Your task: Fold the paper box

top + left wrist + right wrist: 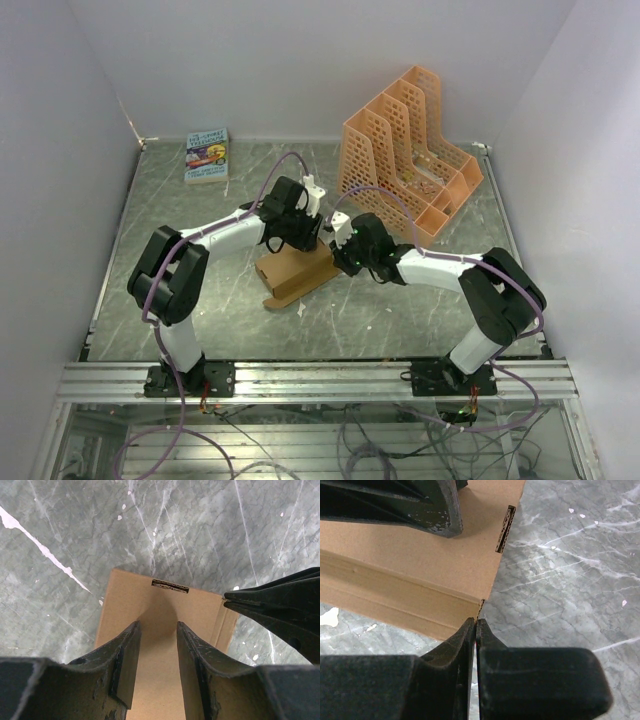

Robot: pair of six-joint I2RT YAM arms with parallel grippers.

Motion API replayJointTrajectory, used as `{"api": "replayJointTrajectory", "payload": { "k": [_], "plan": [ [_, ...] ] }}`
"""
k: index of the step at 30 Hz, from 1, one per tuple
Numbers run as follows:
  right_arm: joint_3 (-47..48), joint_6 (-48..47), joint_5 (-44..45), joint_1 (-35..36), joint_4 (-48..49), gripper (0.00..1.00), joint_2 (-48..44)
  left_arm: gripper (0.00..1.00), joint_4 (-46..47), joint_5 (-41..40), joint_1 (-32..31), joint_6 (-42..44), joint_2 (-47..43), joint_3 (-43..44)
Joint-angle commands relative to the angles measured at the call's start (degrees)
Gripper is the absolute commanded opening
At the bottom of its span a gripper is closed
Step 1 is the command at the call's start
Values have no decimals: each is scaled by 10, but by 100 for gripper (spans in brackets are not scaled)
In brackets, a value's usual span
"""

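Paper box (297,272) looks braced for folding.
Left pincer (157,647) half-open, empty, over top panel; right pincer (476,630) closed at corner — hold unclear.

Pretty bare setup tbh. The tabletop (180,200) is a dark grey-green marble-look surface with pale veins, and up close it has white scuffs and specks (45,552) all over. Plain white walls box it in: back wall (300,60), left wall (50,150), right wall (585,150). A ribbed aluminium rail (320,378) runs along the near edge. Light is soft and even, with no harsh shadows.
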Motion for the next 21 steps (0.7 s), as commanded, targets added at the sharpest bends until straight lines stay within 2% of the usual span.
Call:
{"api": "replayJointTrajectory", "payload": {
  "k": [1,10,16,21],
  "plan": [
    [18,5,8,3,42,6,-2,47,-49,19,-4,2,43,-22],
    [12,2,-55,-25,27,21,-52,47,-52,10,-1,-5,40,-14],
    [13,-18,-141,-68,-10,26,-74,49,-60,-4,6,-24,25,1],
    [15,-46,-248,-99,-11,31,-98,57,-60,-41,11,-57,-32,24]
  ]
}}
